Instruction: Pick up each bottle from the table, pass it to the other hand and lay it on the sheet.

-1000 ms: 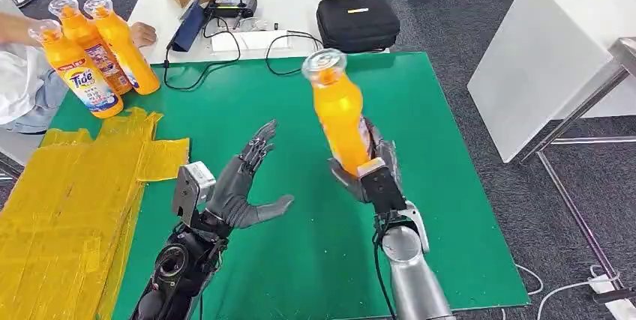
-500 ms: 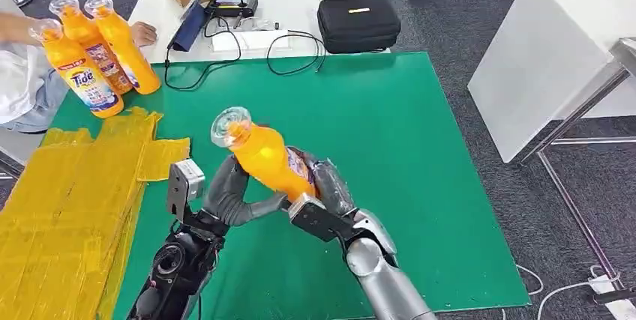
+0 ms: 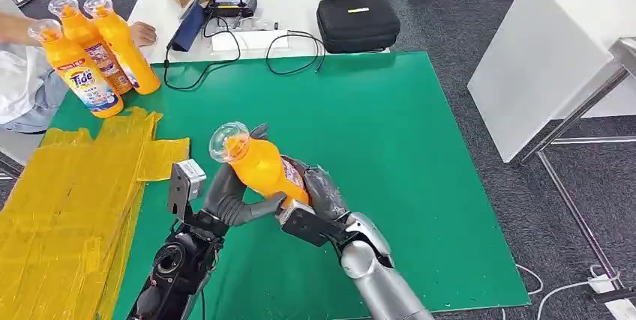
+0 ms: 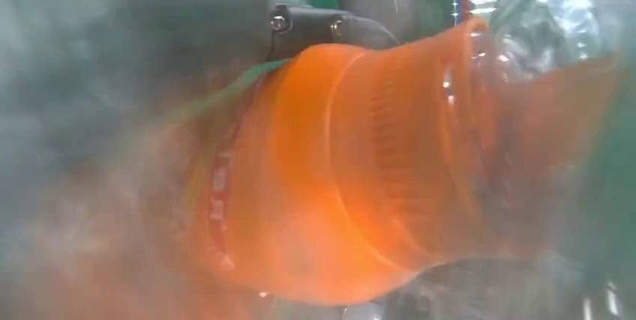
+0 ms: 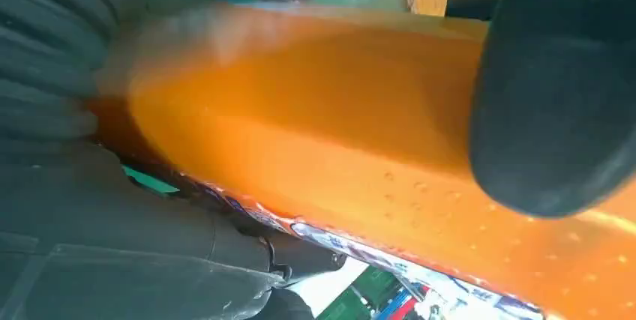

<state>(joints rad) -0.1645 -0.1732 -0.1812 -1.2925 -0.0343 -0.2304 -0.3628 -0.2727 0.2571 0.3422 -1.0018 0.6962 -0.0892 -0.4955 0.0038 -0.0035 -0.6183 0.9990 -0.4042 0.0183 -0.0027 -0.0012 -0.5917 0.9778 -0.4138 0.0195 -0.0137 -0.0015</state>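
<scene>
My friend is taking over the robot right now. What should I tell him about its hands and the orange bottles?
Right hand grips the orange plastic bottle with the clear cap by its lower body, tilted above the green table mat. Left hand is open around the same bottle, not yet gripping it: handover under way.
Three more orange bottles stand at the mat's far left corner, beside a person's hand.
No bottle lies on the yellow sheet.
Left: grip by the left hand, release by the right hand, lay this bottle on the sheet, then the other three.
</scene>
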